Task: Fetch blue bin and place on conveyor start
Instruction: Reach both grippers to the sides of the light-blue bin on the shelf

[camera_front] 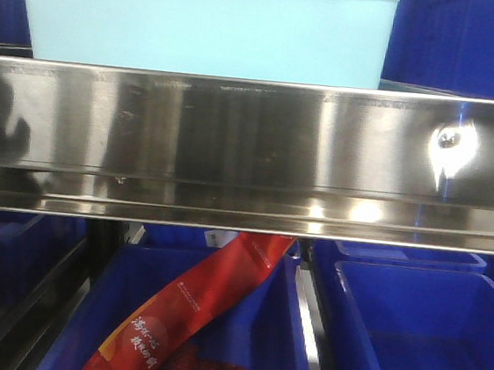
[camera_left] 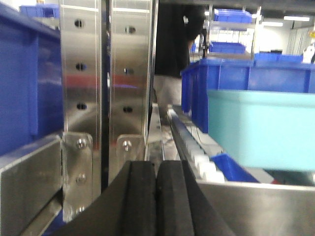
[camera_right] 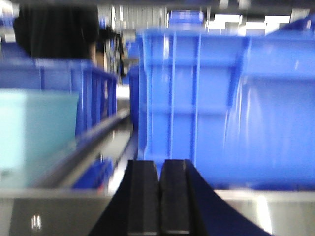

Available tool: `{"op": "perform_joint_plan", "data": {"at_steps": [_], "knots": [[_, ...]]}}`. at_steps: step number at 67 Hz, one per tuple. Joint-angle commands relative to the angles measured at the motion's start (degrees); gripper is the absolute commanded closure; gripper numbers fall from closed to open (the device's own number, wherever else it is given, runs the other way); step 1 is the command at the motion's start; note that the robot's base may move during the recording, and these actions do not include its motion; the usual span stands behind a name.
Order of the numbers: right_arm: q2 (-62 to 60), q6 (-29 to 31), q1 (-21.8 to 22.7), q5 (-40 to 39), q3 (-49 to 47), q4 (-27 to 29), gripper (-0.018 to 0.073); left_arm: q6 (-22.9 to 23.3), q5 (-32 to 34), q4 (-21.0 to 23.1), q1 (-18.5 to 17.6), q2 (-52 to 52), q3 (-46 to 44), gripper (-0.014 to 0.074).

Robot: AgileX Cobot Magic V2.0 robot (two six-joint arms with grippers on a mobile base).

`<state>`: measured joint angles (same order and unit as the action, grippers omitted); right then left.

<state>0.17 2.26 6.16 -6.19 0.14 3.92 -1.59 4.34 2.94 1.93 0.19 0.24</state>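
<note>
The blue bin sits on the upper shelf behind the steel shelf rail — untouched; left claw and right claw both pressed closed, empty.

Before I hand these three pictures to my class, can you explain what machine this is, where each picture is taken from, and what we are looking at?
This is a two-armed robot on a wheeled base, parked at steel shelving. The front picture comes from a camera on its body: it faces a shiny shelf rail, with the pale blue bin standing on the shelf above it. Below are dark blue bins, one holding a red packet.

The other two pictures come from cameras on the wrists. Each looks along its own gripper, the pair of black pads at the bottom edge. The left gripper and right gripper are both shut and hold nothing. From the left wrist the pale bin appears on the right; from the right wrist it appears, blurred, on the left. A roller track is in view beside the pale bin.
</note>
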Motion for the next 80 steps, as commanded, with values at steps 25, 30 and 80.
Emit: {"op": "perform_joint_plan", "data": {"at_steps": [25, 30, 80], "knots": [[7.8, 0.2, -0.2, 22.5, -30.1, 0.7, 0.0452, 0.0, -26.6, -2.3, 0.1, 9.2, -33.6, 0.0297], [12.3, 0.2, -0.2, 22.3, -33.9, 0.7, 0.0241, 0.0, -29.1, -1.9, 0.1, 14.3, -39.5, 0.0225], [69.7, -0.1, -19.5, 54.5, -84.1, 0.5, 0.0064, -0.1, -62.4, -0.5, -15.8, 78.6, -95.8, 0.0132]]}}
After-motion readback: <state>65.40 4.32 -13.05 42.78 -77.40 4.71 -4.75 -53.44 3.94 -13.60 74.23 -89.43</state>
